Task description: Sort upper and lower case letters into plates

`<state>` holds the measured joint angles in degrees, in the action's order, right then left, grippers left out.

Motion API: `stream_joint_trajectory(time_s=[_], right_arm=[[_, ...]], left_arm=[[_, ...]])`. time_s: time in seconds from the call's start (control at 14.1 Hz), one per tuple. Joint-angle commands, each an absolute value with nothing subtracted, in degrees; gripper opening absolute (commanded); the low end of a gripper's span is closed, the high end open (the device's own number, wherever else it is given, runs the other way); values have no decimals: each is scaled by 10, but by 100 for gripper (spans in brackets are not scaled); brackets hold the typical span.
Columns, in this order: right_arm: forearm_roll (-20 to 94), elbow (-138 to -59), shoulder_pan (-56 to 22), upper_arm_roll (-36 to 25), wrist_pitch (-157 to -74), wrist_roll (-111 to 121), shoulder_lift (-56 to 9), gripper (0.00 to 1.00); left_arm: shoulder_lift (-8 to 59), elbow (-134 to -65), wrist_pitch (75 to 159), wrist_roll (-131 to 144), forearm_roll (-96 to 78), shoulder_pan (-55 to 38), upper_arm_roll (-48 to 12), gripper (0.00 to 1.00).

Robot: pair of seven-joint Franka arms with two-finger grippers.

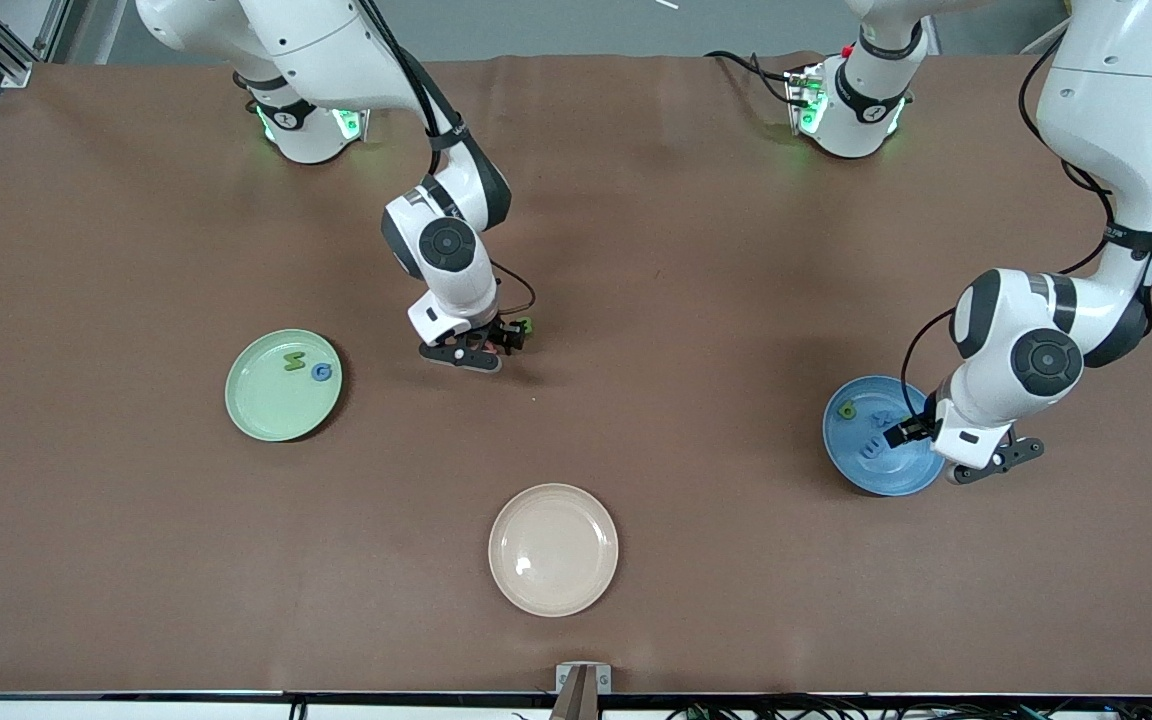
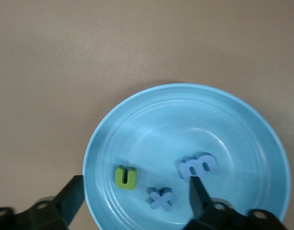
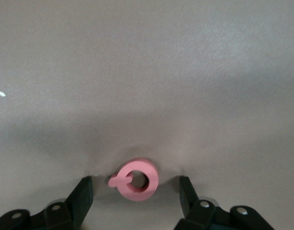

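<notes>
A pink letter Q [image 3: 136,179] lies flat on the brown table between the open fingers of my right gripper [image 3: 135,197], which is low over mid-table [image 1: 504,338]; the fingers stand apart from it. My left gripper [image 2: 135,199] is open and empty over the blue plate [image 2: 209,124], near the left arm's end of the table [image 1: 908,432]. The blue plate [image 1: 881,470] holds a green u [image 2: 125,177], a blue x [image 2: 161,198] and a blue m [image 2: 198,166]. The pale green plate [image 1: 266,405] holds a green letter [image 1: 294,362] and a blue G [image 1: 321,373].
A cream-beige plate [image 1: 553,549] sits bare near the front camera, mid-table. A small green piece [image 1: 526,325] lies right beside the right gripper. Brown cloth covers the whole table.
</notes>
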<state>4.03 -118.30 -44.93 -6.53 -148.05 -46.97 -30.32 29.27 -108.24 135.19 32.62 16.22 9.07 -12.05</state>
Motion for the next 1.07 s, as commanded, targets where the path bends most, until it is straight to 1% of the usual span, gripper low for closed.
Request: stream_joint_trajectory(time_s=[0.0,0.07,0.14,0.21,0.43,0.5,0.64,0.71,0.85,1.0], right_arm=[[23,-1184,-446,-65,-1488,-479,-302,79],[22,-1185,-446,-65,-1488,-479,-302,74],[21,-1185,-446,-65,-1486,-479,-302,64],[21,-1185,-446,-65,-1484,-479,-302,53],[21,-1185,-444,-65,-1482,-479,-301,7],[21,-1183,-440,-66,-1478,-476,-301,0],[21,-1177,-419,-65,-1472,-457,-288,0],[21,-1175,-406,-66,-1447,-431,-268,0],[22,-1175,-348,-65,-1393,-346,-232,0],[23,-1177,-291,-64,-1351,-250,-201,0]], left_arm=[[258,-1057,1282,324,167,91,-148,100],[248,-1033,1247,323,167,91,-156,100],[244,-1008,1216,322,167,91,-169,100],[240,-979,1181,319,167,92,-180,100],[223,-926,1112,312,165,93,-222,100],[211,-912,1094,311,166,93,-228,100],[187,-884,1063,313,166,91,-240,100],[173,-869,1030,312,167,91,-242,100],[151,-840,973,309,167,91,-243,100],[129,-827,945,279,165,92,-248,100]])
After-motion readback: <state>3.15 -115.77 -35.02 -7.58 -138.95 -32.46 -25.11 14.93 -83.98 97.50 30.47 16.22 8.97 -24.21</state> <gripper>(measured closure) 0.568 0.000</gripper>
